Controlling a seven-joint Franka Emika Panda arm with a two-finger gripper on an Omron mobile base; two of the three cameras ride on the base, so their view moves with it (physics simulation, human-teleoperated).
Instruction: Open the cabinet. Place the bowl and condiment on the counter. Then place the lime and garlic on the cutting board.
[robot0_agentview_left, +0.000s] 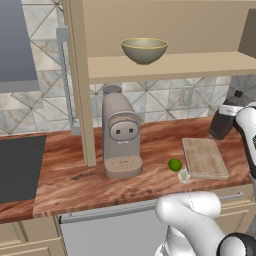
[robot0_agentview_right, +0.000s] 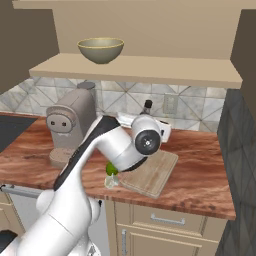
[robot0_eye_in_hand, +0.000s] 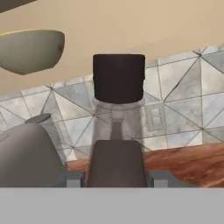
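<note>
Gripper (robot0_eye_in_hand: 117, 181) clamps the condiment (robot0_eye_in_hand: 118, 113) upright above counter (robot0_agentview_left: 70, 180); bowl (robot0_agentview_left: 144, 50) on open cabinet (robot0_agentview_left: 170, 66) shelf; lime (robot0_agentview_left: 174, 164) beside cutting board (robot0_agentview_left: 204, 157).

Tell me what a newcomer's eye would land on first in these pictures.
First, the bowl alone on the open cabinet shelf, above the coffee machine on the counter. Next, the tool closed on the condiment, held up in front of the tiled wall. Then the lime and garlic beside the cutting board.
</note>
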